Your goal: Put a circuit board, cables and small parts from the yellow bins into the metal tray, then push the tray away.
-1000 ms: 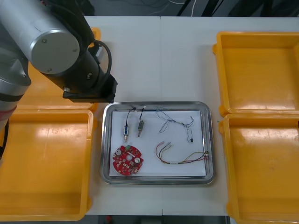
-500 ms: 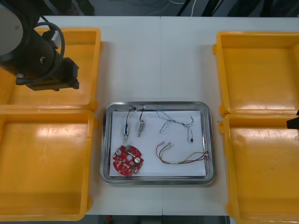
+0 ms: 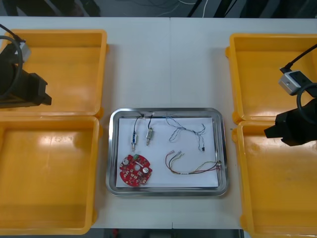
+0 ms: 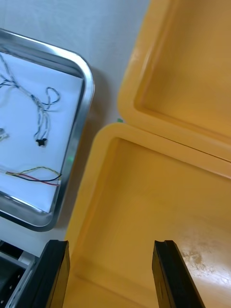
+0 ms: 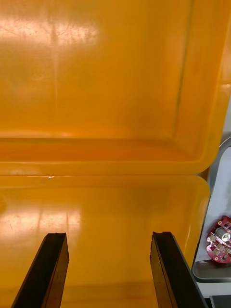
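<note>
One light surface (image 3: 168, 59) carries everything. Four bins (image 3: 59, 69) sit on it, two at each side, and all look bare inside. Between them lies the tray (image 3: 168, 111), white inside, with its long axis running left to right.

The left tool (image 5: 109, 235) hangs over the seam between the two left bins, its fingers apart with nothing between them. The right tool (image 4: 109, 242) hangs over the near right bin, close to that bin's far wall. It is also spread wide and holds nothing, and the tray's right rim lies just past the bin's edge.

Inside the tray, the board (image 3: 135, 170) rests in the near left corner. The red-and-yellow cable (image 3: 190, 168) curls at the near right, and the blue-and-white cable (image 3: 185, 130) at the far right. Two parts (image 3: 148, 134) lie on black cables (image 3: 138, 119) at the far left.

Loading looks finished, so the push is probably what remains. The tray lies to the right of the left tool and to the left of the right tool. Pushing it away means driving it across its short axis, toward the far side. A tool would therefore have to come round to the near rim and meet it about mid-length, or the tray may swivel. The right arm seems the nearer of the two.
</note>
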{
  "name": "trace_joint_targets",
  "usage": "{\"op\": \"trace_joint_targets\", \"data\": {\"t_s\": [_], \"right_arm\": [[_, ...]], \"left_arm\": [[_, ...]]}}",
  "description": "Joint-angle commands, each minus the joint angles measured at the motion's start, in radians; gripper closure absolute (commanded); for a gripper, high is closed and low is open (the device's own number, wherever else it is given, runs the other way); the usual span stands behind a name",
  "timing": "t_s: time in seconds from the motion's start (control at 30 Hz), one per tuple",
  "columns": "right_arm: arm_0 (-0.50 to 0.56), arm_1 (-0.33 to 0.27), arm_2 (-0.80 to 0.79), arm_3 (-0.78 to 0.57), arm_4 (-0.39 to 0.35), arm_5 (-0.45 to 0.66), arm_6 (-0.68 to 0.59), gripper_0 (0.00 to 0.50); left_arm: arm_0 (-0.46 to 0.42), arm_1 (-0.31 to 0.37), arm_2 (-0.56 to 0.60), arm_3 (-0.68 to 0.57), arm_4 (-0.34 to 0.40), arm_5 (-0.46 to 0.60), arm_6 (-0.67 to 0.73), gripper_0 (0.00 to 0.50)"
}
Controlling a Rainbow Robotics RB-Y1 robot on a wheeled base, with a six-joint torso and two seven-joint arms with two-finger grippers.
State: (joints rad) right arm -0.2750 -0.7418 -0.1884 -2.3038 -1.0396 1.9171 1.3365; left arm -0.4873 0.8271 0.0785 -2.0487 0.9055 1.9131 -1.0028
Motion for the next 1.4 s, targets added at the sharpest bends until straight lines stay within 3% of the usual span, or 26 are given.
{"op": "trace_joint_targets", "data": {"t_s": [0.03, 0.5, 0.83, 1.17, 1.4], "right_arm": [[-0.093, -0.037, 0.089, -0.031, -0.023, 0.003, -0.016, 0.0], [-0.216, -0.05, 0.314, -0.046, -0.036, 0.003, -0.005, 0.0], [-0.337, -0.05, 0.54, -0.046, -0.042, -0.107, 0.03, 0.0], [-0.415, -0.021, 0.724, -0.046, 0.015, -0.161, 0.092, 0.0], [-0.464, -0.017, 0.854, -0.046, 0.096, -0.179, 0.262, 0.0]], "left_arm": [[0.087, 0.056, 0.086, -0.054, 0.01, 0.007, -0.043, 0.0], [0.24, 0.075, 0.21, -0.117, 0.013, 0.007, -0.158, 0.0], [0.289, 0.067, 0.218, -0.133, 0.027, 0.007, -0.183, 0.0], [0.289, 0.061, 0.218, -0.134, 0.033, 0.007, -0.186, 0.0], [0.289, 0.061, 0.218, -0.134, 0.033, 0.007, -0.186, 0.0]]}}
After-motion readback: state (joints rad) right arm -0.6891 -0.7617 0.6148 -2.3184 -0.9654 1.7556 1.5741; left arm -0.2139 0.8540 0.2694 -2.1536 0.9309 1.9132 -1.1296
